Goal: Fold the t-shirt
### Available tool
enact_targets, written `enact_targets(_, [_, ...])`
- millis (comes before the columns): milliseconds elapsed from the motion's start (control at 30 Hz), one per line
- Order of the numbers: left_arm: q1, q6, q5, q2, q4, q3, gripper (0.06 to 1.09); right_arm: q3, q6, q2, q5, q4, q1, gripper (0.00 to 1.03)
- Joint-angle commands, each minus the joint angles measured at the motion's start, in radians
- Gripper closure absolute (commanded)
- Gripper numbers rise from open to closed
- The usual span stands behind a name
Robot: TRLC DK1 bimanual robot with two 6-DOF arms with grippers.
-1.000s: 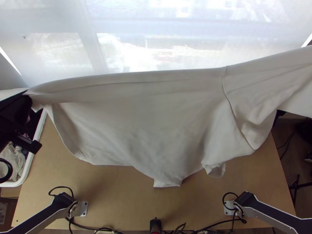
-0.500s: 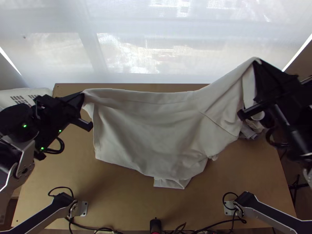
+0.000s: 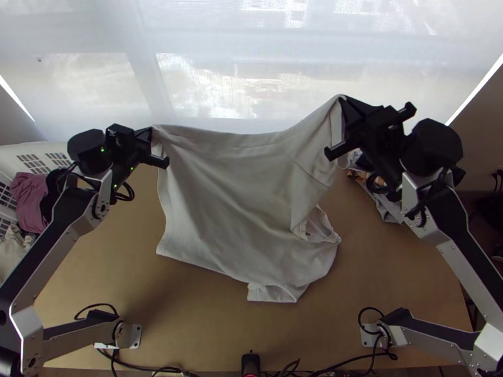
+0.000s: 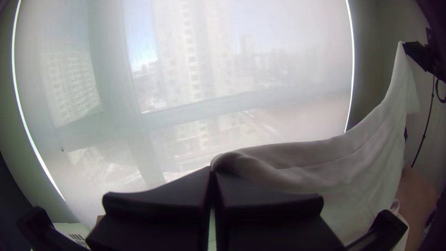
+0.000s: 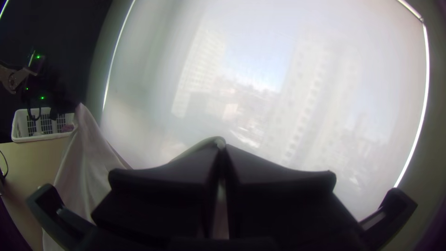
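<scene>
One t-shirt [image 3: 236,195] hangs down, upper edge crosswise.

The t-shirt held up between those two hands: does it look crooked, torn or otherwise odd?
Slightly askew: the t-shirt's top edge sags between the left hand and right hand, sloping up toward the right one, and its lower end is rumpled. I see no tear.

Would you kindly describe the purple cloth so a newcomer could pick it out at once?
Left of the wooden table stands a white slotted basket. The purple cloth lies bunched inside, its colour setting it apart from the neighbouring black cloth and pale cloth.
</scene>
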Motion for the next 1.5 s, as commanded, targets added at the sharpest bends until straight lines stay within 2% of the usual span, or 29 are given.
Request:
enact_targets(0, [0.046,-0.008,0.005,0.197,0.135,0.024,1.05,-0.005,0.01,0.182,-0.028,0.112,-0.077,1.0])
enact_targets(333, [0.079,-0.03,0.002,0.441,0.169,0.177,1.05,0.162,0.056,0.464,-0.053,0.124,-0.148,1.0])
enact_targets(667, [0.098,-0.002,-0.005,0.688,0.132,0.357,1.05,0.437,0.062,0.737,-0.059,0.049,-0.2,1.0])
enact_targets(1067, [0.095,0.01,-0.048,0.898,0.097,0.533,1.05,0.6,0.051,0.937,-0.031,0.04,-0.203,1.0])
enact_targets(1367, [0.098,0.015,-0.073,1.022,0.025,0.692,1.05,0.624,0.03,1.021,-0.022,0.046,-0.198,1.0])
enact_targets(1400, [0.098,0.01,-0.073,1.031,0.005,0.717,1.05,0.629,0.027,1.026,-0.02,0.048,-0.198,1.0])
enact_targets(1433, [0.096,-0.001,-0.073,1.041,-0.023,0.748,0.95,0.632,0.027,1.026,-0.02,0.048,-0.198,1.0])
enact_targets(1467, [0.096,-0.014,-0.071,1.05,-0.067,0.78,0.82,0.633,0.027,1.026,-0.02,0.048,-0.198,0.93])
